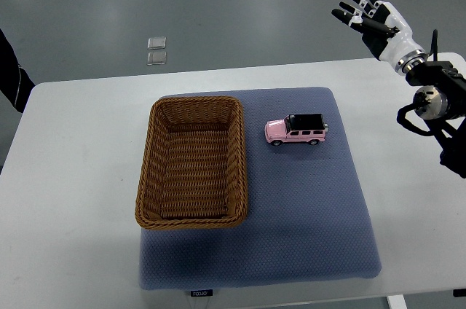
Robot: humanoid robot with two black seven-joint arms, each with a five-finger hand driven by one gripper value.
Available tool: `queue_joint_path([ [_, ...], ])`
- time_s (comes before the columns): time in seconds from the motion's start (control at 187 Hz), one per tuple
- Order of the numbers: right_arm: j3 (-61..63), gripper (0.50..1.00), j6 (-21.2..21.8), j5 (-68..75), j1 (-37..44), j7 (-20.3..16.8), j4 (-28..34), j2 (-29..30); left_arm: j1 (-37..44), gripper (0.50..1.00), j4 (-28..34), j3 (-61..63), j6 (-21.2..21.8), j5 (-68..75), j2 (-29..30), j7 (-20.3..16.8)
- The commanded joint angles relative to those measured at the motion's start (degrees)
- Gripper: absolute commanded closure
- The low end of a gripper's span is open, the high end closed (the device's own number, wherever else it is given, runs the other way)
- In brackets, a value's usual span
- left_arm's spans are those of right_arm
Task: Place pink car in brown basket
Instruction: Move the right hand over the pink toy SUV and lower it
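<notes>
Nothing done yet: car (295,130) stands just right of the empty basket (192,162), untouched, with the right hand (370,16) empty, fingers spread, raised well beyond it.

Pink car (295,130) stands upright just right of empty brown basket (191,162).
</notes>
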Motion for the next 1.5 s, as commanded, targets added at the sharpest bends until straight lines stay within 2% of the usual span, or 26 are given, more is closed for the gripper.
queue_joint_path([
  [0.0, -6.8, 0.589, 0.7, -6.2, 3.1, 0.0, 1.6, -2.5, 0.0, 0.500, 0.0, 0.0, 0.0, 0.0, 0.0, 0.0],
  [0.091, -11.9, 0.589, 1.6, -12.2, 5.8, 0.0, 3.0, -4.8, 0.0, 0.500, 0.0, 0.0, 0.0, 0.0, 0.0, 0.0],
  [0.198, -17.3, 0.587, 5.1, -19.3, 10.1, 0.0, 4.6, -7.5, 0.0, 0.500, 0.0, 0.0, 0.0, 0.0, 0.0, 0.0],
  [0.39, -26.0, 0.589, 12.3, -31.6, 17.9, 0.0, 12.9, -12.6, 0.0, 0.500, 0.1, 0.0, 0.0, 0.0, 0.0, 0.0],
  [0.513, -32.6, 0.589, 14.4, -38.9, 22.6, -0.5, 17.6, -13.3, 0.0, 0.500, 0.0, 0.0, 0.0, 0.0, 0.0, 0.0],
  [0.583, -36.7, 0.589, 14.5, -40.6, 24.4, -2.9, 18.9, -13.1, 0.0, 0.500, 0.1, 0.0, 0.0, 0.0, 0.0, 0.0],
  [0.647, -40.0, 0.591, 14.7, -40.5, 25.5, -7.3, 19.9, -12.5, 0.0, 0.500, 0.0, 0.0, 0.0, 0.0, 0.0, 0.0],
  [0.69, -41.3, 0.593, 15.0, -40.4, 25.8, -11.8, 20.6, -12.0, 0.0, 0.500, 0.0, 0.0, 0.0, 0.0, 0.0, 0.0],
  [0.781, -41.6, 0.593, 15.3, -40.4, 25.7, -17.8, 21.1, -10.9, 0.0, 0.500, 0.0, 0.0, 0.0, 0.0, 0.0, 0.0],
  [0.92, -41.8, 0.595, 15.2, -40.2, 24.9, -23.1, 21.7, -9.8, 0.0, 0.500, 0.0, 0.0, 0.0, 0.0, 0.0, 0.0],
  [1.075, -41.7, 0.603, 14.7, -39.8, 22.4, -26.2, 21.8, -8.9, 0.0, 0.500, 0.0, 0.0, 0.0, 0.0, 0.0, 0.0],
  [1.267, -41.7, 0.603, 13.9, -40.2, 19.6, -26.2, 21.6, -7.2, 0.0, 0.500, 0.0, 0.0, 0.0, 0.0, 0.0, 0.0],
  [1.492, -41.8, 0.603, 10.3, -40.7, 18.2, -26.2, 19.5, -4.7, 0.0, 0.500, 0.1, 0.0, 0.0, 0.0, 0.0, 0.0],
])
